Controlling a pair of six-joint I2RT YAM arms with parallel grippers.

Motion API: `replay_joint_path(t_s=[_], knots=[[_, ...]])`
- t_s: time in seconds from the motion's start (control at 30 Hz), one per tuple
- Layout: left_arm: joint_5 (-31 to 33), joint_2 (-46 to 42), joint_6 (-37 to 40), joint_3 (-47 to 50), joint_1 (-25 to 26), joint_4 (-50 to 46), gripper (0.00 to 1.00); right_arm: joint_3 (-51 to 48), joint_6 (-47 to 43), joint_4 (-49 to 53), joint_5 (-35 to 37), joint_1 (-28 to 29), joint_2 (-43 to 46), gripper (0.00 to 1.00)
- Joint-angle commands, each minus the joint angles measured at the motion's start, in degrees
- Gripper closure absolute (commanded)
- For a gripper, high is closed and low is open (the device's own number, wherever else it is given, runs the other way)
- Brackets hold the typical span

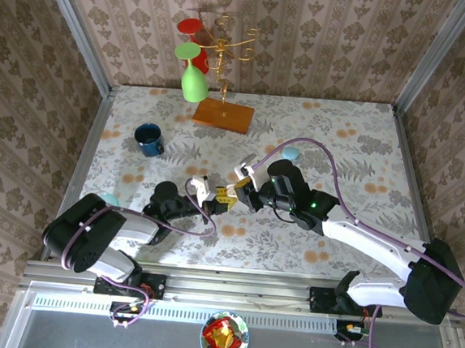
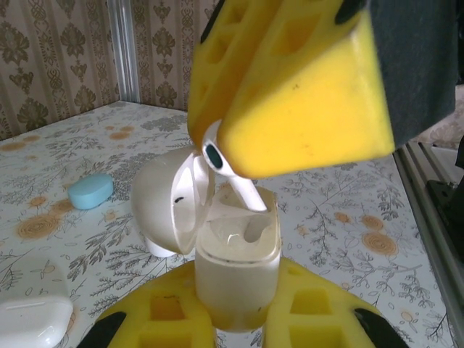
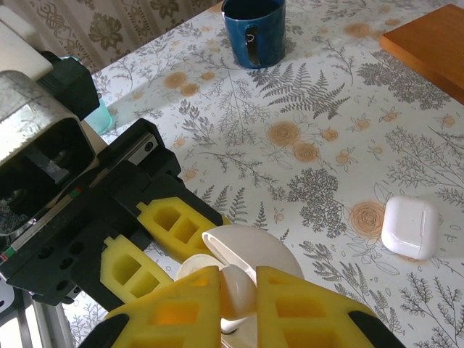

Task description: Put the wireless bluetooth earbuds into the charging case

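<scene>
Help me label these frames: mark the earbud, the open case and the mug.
earbud (image 2: 243, 190), left wrist view, white stem.
open case (image 2: 239, 283), left wrist view, front wall.
mug (image 3: 270, 40), right wrist view, blue side wall.

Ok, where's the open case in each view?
Top external: case mid-frame, small and partly hidden.
Left wrist: case bottom centre, upright, lid swung open to the left, earbud over its mouth.
Right wrist: case bottom centre, lid open.
Shared landmark: the left gripper, its yellow fingers clamped on the case body.
</scene>
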State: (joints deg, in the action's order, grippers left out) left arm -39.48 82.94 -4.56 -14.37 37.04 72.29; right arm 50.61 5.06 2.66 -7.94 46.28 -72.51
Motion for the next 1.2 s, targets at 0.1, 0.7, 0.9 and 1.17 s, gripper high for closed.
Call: replay_joint_path(t_s=[0.1,0.7,0.9,1.17], knots=[[2.2,-1.9,-6.7,-2.4,-0.4,1.6,0.94,-0.9,-0.1,-2.4,-1.7,0.5,-0.9,0.84],[2.2,-1.9,-6.4,-2.2,-0.6,1.6,0.94,1.5,2.2,-0.1,3.1,1.0,0.0,0.62],[2.2,-1.5,-5.8,-2.1,-0.7,1.6,0.94,-1.1,6.7,-3.3,5.1,-0.2,4.4,0.51],[1.4,-1.1,-5.3,-2.1,-0.7,1.6,0.94,-0.4,8.9,0.0,4.3,-2.1,3.9,0.48]])
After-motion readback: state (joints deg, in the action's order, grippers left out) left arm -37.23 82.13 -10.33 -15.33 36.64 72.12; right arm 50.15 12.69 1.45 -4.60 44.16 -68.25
